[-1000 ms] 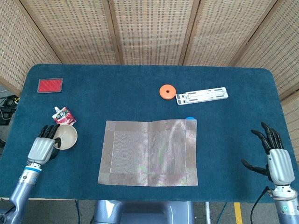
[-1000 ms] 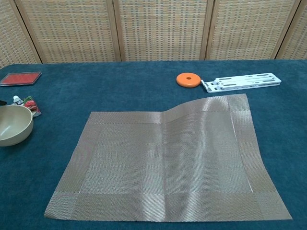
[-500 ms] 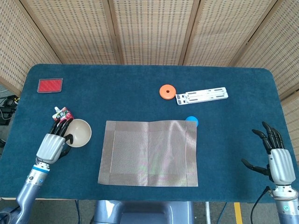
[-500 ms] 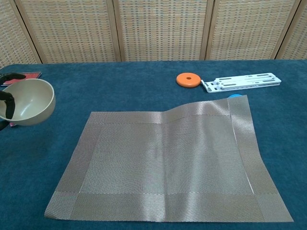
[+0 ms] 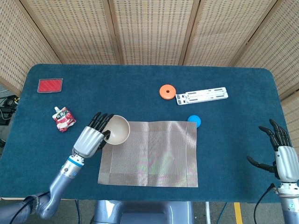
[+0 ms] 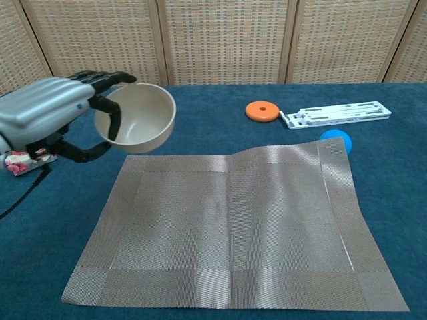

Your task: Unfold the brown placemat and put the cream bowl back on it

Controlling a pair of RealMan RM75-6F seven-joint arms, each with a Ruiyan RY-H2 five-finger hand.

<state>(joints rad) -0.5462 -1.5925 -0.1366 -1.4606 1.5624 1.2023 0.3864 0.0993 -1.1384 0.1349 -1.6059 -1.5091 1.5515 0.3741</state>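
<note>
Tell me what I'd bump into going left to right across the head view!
Red card → snack pouch → left hand → cream bowl → brown placemat → blue ball → right hand.

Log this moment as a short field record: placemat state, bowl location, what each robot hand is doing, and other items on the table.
placemat: brown placemat unfolded, lying nearly flat, a slight ridge at its far edge
bowl: cream bowl held above the placemat's far left corner, tilted
left robot hand: grips the bowl by its rim
right robot hand: fingers spread, holds nothing
other items: orange disc, white strip, blue ball, red card, small pouch
</note>
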